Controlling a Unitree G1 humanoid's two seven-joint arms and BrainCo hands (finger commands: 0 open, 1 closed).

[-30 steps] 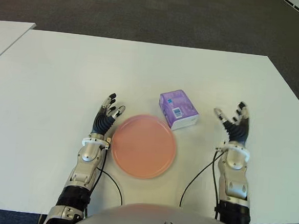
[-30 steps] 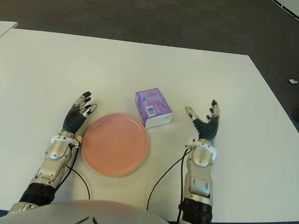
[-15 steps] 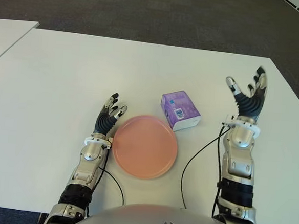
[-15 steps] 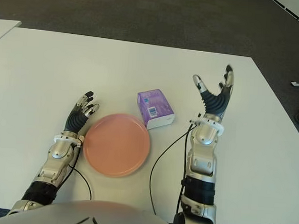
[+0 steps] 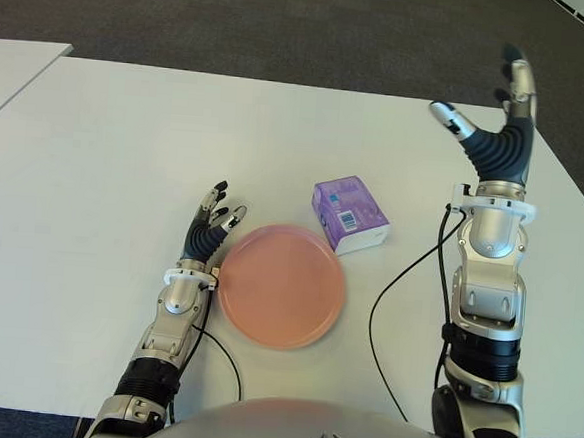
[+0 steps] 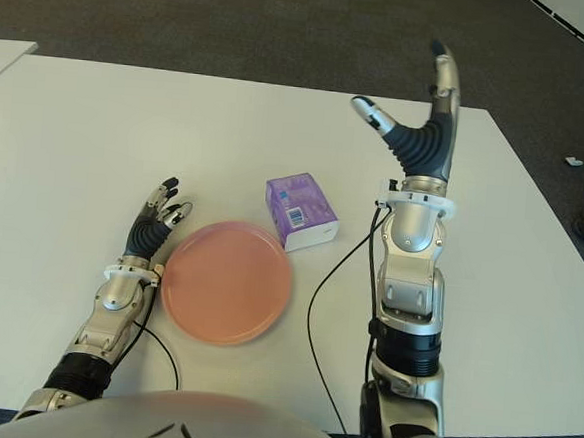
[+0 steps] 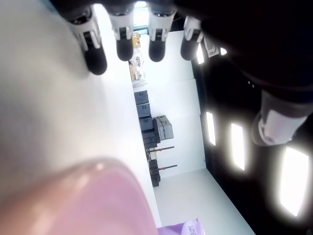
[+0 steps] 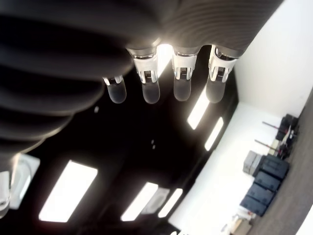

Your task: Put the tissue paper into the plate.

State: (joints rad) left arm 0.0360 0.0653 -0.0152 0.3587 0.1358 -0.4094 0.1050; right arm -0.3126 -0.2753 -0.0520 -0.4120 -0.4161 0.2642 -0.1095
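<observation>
A purple tissue pack (image 5: 349,214) lies on the white table (image 5: 127,147), just beyond the right rim of a round pink plate (image 5: 282,286). My right hand (image 5: 492,113) is raised high above the table, to the right of the pack and well clear of it, its fingers spread and empty. My left hand (image 5: 213,222) shows at the plate's left edge, fingers relaxed and holding nothing. In the left wrist view the plate's rim (image 7: 83,196) is close by and a corner of the tissue pack (image 7: 188,227) shows past it.
Dark carpet (image 5: 286,18) lies beyond the table's far edge. A second white table (image 5: 7,69) stands at the far left. A black cable (image 5: 408,277) trails along my right forearm.
My right hand has risen from low beside the tissue pack to high above the table, its forearm now tilted upward. The left hand, plate and pack have stayed where they were.
</observation>
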